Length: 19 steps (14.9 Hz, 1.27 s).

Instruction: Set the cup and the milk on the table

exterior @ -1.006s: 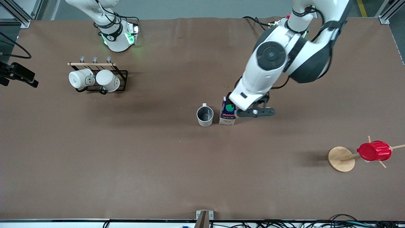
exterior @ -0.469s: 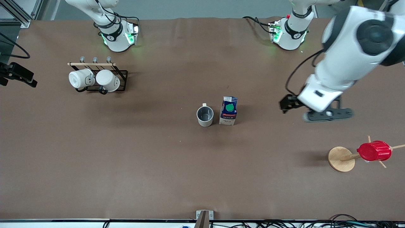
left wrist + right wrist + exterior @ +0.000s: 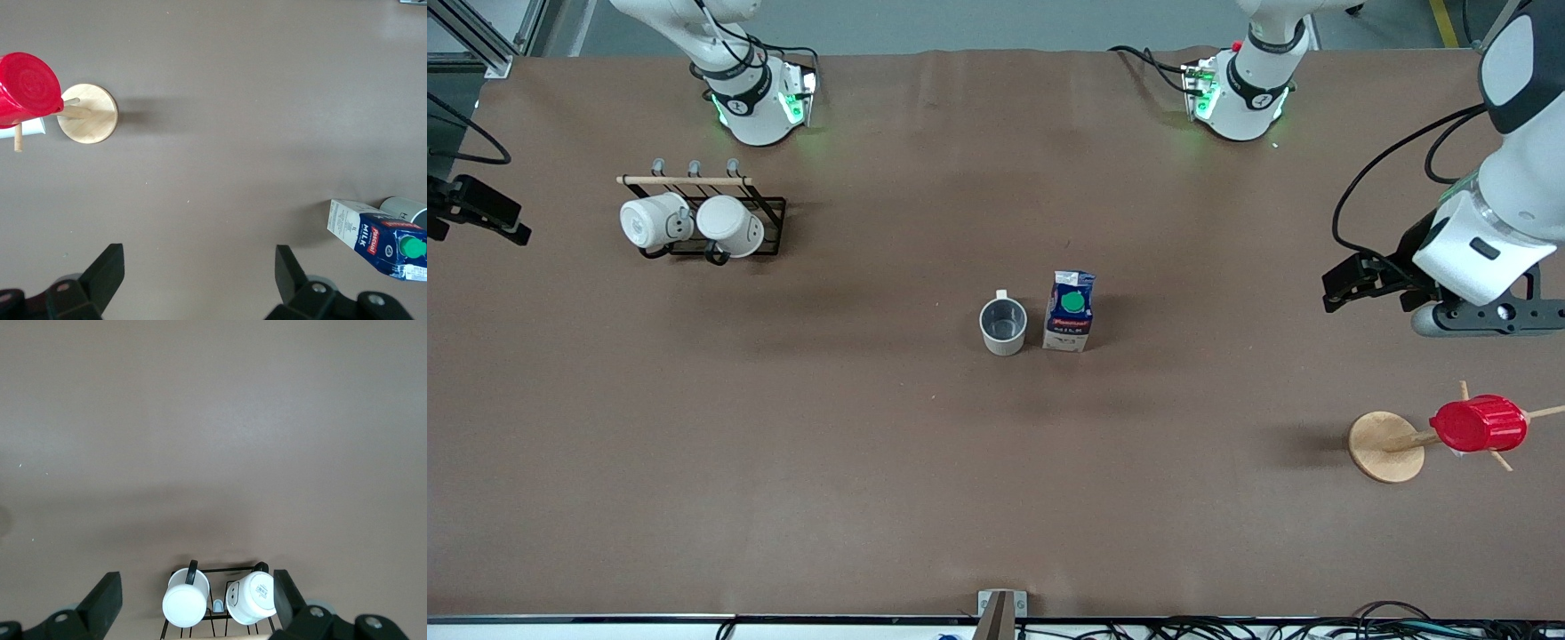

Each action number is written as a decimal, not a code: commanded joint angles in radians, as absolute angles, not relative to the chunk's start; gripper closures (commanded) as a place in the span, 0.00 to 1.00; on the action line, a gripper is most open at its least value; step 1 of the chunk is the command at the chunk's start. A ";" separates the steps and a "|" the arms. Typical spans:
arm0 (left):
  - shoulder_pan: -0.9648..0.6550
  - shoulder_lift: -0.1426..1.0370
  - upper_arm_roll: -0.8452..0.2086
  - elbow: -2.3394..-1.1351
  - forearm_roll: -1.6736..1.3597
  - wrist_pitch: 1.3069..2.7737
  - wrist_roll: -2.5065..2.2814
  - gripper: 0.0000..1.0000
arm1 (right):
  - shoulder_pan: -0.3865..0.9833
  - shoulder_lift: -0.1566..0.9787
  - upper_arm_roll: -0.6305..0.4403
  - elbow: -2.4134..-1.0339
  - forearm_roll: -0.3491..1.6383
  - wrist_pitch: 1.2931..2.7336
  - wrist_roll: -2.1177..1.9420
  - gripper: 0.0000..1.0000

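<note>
The cup (image 3: 1003,326), off-white with a dark grey inside, stands upright in the middle of the brown table (image 3: 783,462). The dark blue milk (image 3: 1069,311) with a green cap stands upright right beside it, toward the left arm's end. Both also show in the left wrist view, the milk (image 3: 380,237) and the cup (image 3: 405,208). My left gripper (image 3: 1347,284) is open and empty over bare table near the left arm's end, well apart from the milk; its jaws (image 3: 198,273) stand wide. My right gripper (image 3: 197,597) is open and empty, high over the mug rack, and its fingers show at the left edge of the front view.
A black wire rack (image 3: 769,209) with two white mugs (image 3: 654,220) stands near the right arm's base. A ribbed red cup (image 3: 1479,423) hangs on a wooden peg stand (image 3: 1383,444) near the left arm's end, nearer to the front camera than the left gripper.
My left arm has swung away from the milk toward the left arm's end of the table. The milk and cup have stayed in place. The right arm has not moved.
</note>
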State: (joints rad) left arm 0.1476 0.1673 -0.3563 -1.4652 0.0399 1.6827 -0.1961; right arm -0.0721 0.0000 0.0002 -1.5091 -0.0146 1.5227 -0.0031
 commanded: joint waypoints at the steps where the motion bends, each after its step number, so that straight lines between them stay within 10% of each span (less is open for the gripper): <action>1: 0.123 0.133 -0.350 -1.482 0.035 1.666 -0.187 0.00 | -0.069 -0.003 -0.006 -1.506 0.002 1.517 -0.009 0.00; 19: -0.097 -0.070 -0.048 -1.716 -0.040 1.709 -0.143 0.01 | -0.069 -0.003 -0.009 -1.506 0.003 1.517 -0.009 0.00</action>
State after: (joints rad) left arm -0.1006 0.0016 -0.0542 -1.6113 -0.0229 1.6611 -0.1678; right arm -0.0721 0.0000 -0.0015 -1.5091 -0.0145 1.5226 -0.0031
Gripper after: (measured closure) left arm 0.009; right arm 0.000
